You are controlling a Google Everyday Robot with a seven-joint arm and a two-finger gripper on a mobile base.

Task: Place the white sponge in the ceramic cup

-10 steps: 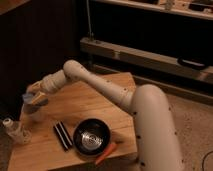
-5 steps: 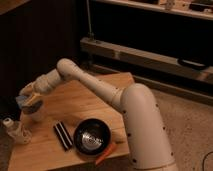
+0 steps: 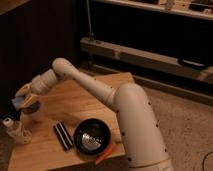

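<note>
Gripper (image 3: 24, 100) pinched shut on white sponge (image 3: 18, 103), just above ceramic cup (image 3: 33, 115) at the desk (image 3: 75, 102) left edge. Clear bottle (image 3: 12, 129) near front-left corner; striped bar (image 3: 63, 135), black bowl (image 3: 92, 138) along front edge.

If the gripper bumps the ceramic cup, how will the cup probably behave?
The ceramic cup seems to taper to a narrow base, so it would probably tip easily. It looks hard, so it is likely brittle if it falls. The gripper, holding the white sponge, is just above its rim.
</note>
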